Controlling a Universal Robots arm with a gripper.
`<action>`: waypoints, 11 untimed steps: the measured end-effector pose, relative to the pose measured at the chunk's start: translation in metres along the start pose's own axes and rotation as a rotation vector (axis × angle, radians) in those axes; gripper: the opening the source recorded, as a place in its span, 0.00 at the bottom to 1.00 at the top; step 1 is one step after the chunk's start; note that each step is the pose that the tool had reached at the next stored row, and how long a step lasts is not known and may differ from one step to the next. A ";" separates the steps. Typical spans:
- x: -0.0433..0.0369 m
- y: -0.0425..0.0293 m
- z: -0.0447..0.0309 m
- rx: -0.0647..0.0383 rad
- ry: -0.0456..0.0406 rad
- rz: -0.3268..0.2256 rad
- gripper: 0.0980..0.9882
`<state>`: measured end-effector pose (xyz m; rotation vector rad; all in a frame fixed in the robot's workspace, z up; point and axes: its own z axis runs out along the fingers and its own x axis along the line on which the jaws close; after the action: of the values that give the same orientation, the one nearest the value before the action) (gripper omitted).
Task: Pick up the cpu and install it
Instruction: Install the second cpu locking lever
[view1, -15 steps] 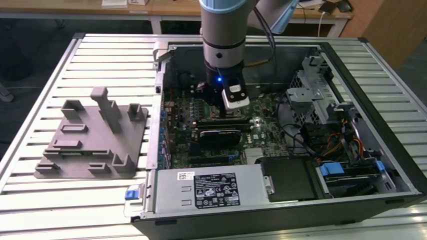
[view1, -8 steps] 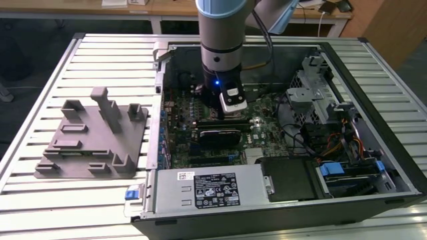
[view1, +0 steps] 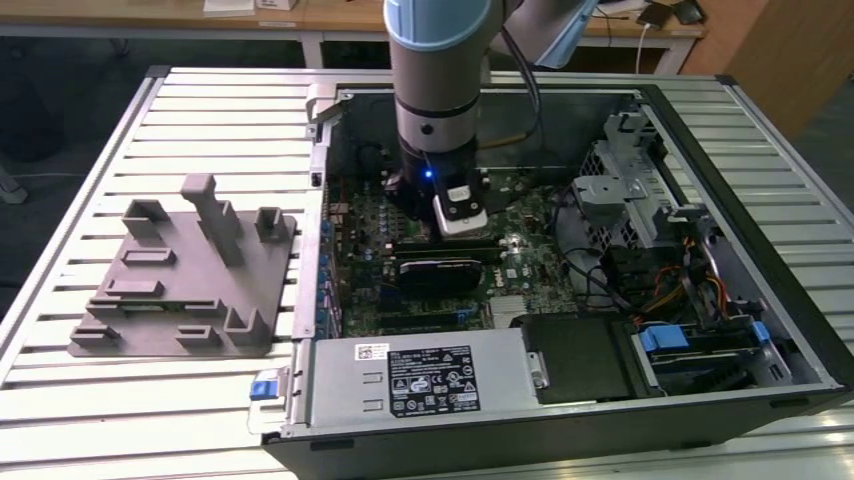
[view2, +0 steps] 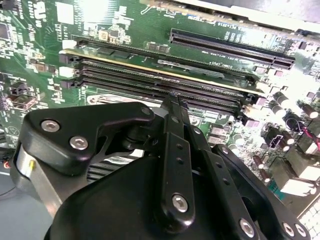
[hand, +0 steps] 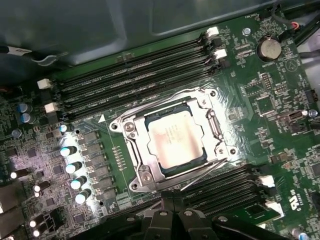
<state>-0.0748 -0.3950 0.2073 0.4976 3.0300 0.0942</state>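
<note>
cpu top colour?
Silver-grey metal on the cpu, best in the first wrist view.

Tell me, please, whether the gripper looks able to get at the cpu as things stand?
Probably yes. In the first wrist view the cpu sits in its socket with its top bare, nothing lying over it, and the gripper hangs inside the open case right above that part of the board.

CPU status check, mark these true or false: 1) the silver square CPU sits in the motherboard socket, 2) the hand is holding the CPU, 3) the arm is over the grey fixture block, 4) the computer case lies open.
1) True: in the first wrist view the silver square CPU lies within the metal socket frame.
2) False: the black hand is beside the socket; the CPU is apart from it.
3) False: the arm is inside the open computer case; the grey plastic fixture block stands apart, towards the exterior view's left.
4) True.
</note>
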 end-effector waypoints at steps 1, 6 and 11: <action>0.0005 -0.0009 0.0005 -0.005 0.0016 0.000 0.01; 0.0033 -0.0071 0.0026 -0.026 0.0088 0.000 0.01; 0.0077 -0.0125 0.0048 -0.058 0.0197 0.001 0.01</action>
<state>-0.0856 -0.4041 0.2012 0.4958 3.0361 0.1877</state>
